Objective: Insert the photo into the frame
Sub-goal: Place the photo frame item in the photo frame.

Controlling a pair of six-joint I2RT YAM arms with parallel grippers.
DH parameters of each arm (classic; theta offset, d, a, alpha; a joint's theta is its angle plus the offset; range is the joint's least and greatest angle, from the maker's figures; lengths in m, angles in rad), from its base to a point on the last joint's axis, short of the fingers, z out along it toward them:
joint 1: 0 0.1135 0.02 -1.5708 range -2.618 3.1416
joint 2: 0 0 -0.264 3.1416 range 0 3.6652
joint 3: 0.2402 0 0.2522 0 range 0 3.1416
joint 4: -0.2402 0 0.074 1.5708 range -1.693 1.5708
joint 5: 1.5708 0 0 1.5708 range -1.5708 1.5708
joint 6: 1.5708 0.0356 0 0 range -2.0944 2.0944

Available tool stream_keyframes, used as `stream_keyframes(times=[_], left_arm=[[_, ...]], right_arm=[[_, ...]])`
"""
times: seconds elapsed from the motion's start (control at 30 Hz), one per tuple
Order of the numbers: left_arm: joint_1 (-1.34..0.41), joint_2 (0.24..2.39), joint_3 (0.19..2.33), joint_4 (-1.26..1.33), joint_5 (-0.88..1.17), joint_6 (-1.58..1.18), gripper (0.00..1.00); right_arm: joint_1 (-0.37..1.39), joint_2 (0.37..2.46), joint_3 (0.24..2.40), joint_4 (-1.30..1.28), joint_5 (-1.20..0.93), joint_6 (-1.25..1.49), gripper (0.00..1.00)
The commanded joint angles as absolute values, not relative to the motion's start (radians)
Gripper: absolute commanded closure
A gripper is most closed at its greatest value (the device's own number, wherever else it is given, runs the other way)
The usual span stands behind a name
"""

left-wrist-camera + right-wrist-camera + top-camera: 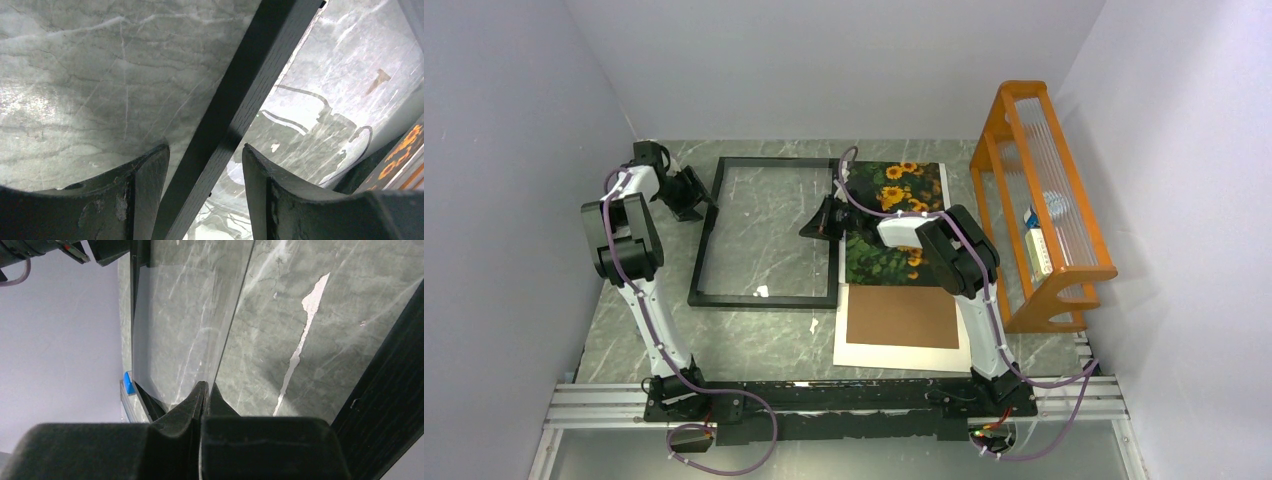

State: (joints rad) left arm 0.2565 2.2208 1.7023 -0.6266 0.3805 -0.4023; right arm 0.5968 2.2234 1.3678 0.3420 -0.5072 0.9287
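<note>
The black frame (764, 232) lies flat on the marble table. The sunflower photo (894, 215) lies just right of it, partly under my right arm. My left gripper (696, 195) is open at the frame's left bar. In the left wrist view the bar (240, 95) runs between the spread fingers (150, 190) of that gripper (205, 155). My right gripper (824, 218) is at the frame's right bar. In the right wrist view it (204, 386) is shut on the edge of a clear pane (175, 325), held tilted above the table. The frame's bar (390, 390) shows at right.
A brown backing board (902, 316) lies on a white mat sheet (894, 352) in front of the photo. An orange wooden rack (1039, 200) stands at the right wall. Small white scraps (762, 291) lie near the frame's front bar. Grey walls close in on three sides.
</note>
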Motion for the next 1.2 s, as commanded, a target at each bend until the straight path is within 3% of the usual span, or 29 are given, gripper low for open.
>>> stream_keyframes(times=[0.0, 1.17], left_arm=[[0.242, 2.322, 1.666, -0.655, 0.259, -0.345, 0.36], [0.242, 2.338, 1.686, -0.669, 0.266, -0.337, 0.36]], right_arm=[[0.599, 2.228, 1.417, 0.349, -0.538, 0.886, 1.00], [0.590, 2.249, 1.461, 0.282, -0.521, 0.827, 1.00]])
